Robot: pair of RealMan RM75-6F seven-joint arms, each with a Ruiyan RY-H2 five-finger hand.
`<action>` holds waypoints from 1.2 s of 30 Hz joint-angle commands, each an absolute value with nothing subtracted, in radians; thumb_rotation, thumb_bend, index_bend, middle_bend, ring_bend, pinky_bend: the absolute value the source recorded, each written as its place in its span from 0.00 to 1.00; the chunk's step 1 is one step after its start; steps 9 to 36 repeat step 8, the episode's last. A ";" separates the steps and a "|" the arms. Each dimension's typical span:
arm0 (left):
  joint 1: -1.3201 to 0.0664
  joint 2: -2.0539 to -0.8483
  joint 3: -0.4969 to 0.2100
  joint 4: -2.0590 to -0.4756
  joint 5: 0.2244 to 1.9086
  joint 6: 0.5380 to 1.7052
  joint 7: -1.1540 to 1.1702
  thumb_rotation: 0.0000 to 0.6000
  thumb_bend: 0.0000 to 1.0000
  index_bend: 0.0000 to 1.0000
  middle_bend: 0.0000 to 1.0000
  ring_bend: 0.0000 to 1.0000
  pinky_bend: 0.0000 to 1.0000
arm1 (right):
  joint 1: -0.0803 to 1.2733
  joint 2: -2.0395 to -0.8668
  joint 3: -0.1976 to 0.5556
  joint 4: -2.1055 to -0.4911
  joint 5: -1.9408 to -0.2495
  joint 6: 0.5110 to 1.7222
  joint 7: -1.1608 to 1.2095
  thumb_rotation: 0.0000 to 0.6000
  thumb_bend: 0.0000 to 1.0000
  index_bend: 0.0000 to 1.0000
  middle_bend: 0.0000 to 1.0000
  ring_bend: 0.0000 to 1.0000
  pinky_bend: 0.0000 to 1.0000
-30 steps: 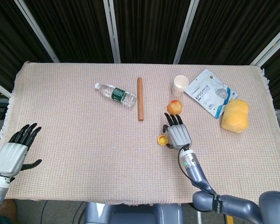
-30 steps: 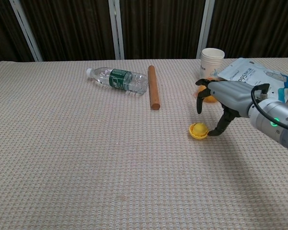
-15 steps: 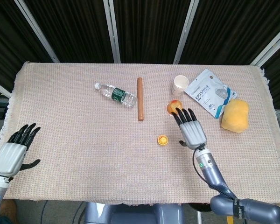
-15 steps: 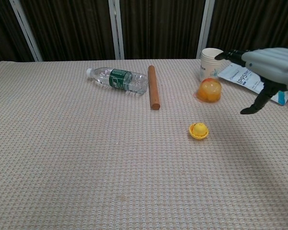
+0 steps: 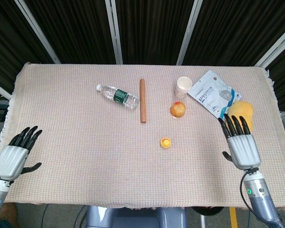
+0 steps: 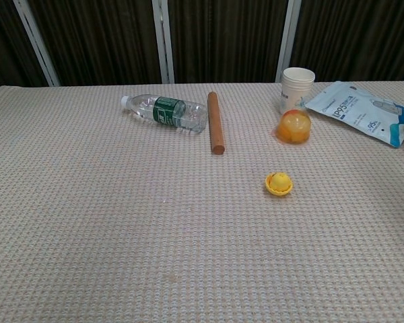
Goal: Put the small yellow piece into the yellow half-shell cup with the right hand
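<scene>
The yellow half-shell cup [image 5: 166, 142] [image 6: 279, 185] sits near the middle of the table, and the small yellow piece [image 6: 279, 180] lies inside it. My right hand [image 5: 241, 145] is open with fingers spread, far to the right of the cup near the table's right side, holding nothing. My left hand [image 5: 13, 155] is open at the table's front left corner. The chest view shows neither hand.
An orange translucent ball [image 5: 178, 109] [image 6: 293, 126] lies behind the cup. Further back are a white paper cup [image 5: 183, 86], a mask packet [image 5: 213, 94], a wooden rod [image 5: 142, 100] and a water bottle [image 5: 118, 95]. A yellow sponge [image 5: 241, 114] lies just beyond my right hand.
My right hand has drawn away from the cup, moving right and up toward the table's right side, and has left the chest view. The cup with the piece stays put.
</scene>
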State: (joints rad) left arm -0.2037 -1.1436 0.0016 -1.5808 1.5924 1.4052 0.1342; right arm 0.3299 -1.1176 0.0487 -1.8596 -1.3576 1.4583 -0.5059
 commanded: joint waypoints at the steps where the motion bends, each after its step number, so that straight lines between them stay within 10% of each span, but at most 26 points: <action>1: -0.205 -1.144 0.000 -1.582 1.591 1.404 0.140 1.00 0.00 0.00 0.00 0.00 0.19 | 0.266 -1.102 0.017 -1.832 -1.386 1.512 -0.420 1.00 0.00 0.00 0.00 0.00 0.00; 36: -0.205 -1.145 -0.010 -1.589 1.580 1.409 0.150 1.00 0.00 0.00 0.00 0.00 0.19 | 0.210 -1.145 0.002 -1.700 -1.409 1.549 -0.327 1.00 0.00 0.00 0.00 0.00 0.00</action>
